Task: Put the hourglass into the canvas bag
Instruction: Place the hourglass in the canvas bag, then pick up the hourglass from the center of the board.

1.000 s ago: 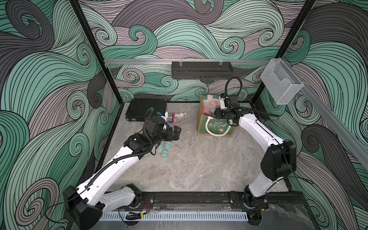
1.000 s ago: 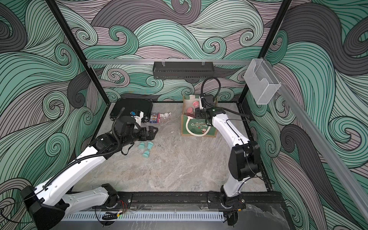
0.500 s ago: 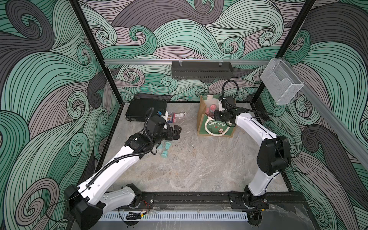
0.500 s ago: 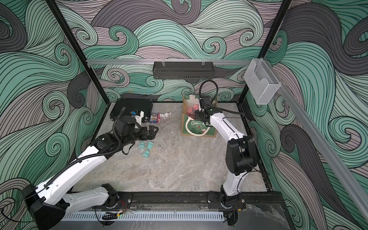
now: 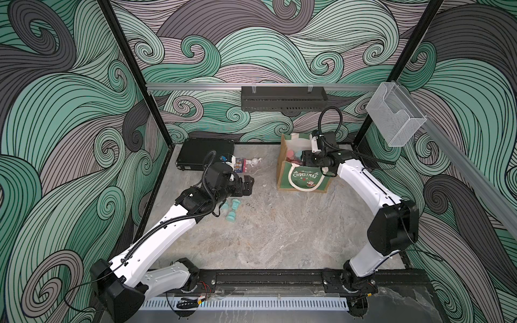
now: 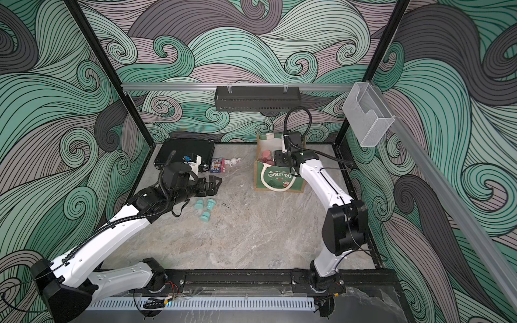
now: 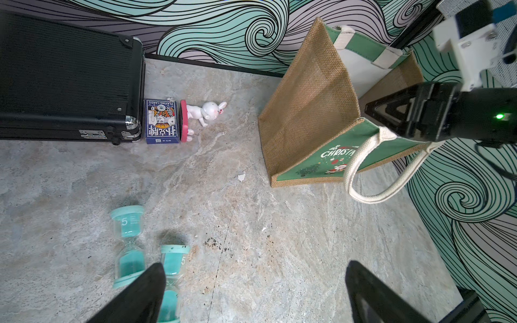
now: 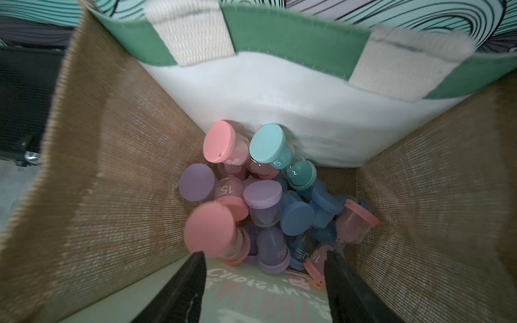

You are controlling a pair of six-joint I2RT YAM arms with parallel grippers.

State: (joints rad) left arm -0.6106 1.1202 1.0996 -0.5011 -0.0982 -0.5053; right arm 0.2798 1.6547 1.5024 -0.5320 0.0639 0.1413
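Three walls (image 5: 265,42) printed with teal, grey and mauve swirls are set around a grey marble-look tabletop (image 5: 279,229). An aluminium rail (image 5: 195,86) is run along the back wall above the canvas bag (image 5: 303,179), and a black perforated shelf (image 5: 282,98) is hung from it. A silvery wire-mesh holder (image 5: 394,120) is mounted on the wall at the bag's right-arm side.

A black hard case (image 5: 204,152) is laid flat, well apart from the bag on the left arm's side. The bag is stood upright near the tabletop's back edge, with its green "Christmas" front turned toward the arm bases and its mouth open.

The right gripper (image 8: 264,254) is held at the bag's mouth, its fingers apart with nothing clasped. The left gripper (image 7: 254,268) is held above the tabletop away from the bag, fingers spread wide and empty.

Between case and bag, just beside the case, a box of playing cards (image 7: 161,121) and a white rabbit figurine (image 7: 205,113) are laid. Two teal hourglasses (image 7: 128,246) are seen on the tabletop, well apart from the bag, their long axes roughly parallel.

Inside the bag a pile of hourglasses (image 8: 268,195) in pink, purple, blue and teal is gathered on the floor. The pink hourglass (image 8: 212,232), blurred, is found on that pile near the bag's tan side wall. Its round cap is turned up toward the mouth, and its long axis is run steeply down toward the bag's floor.
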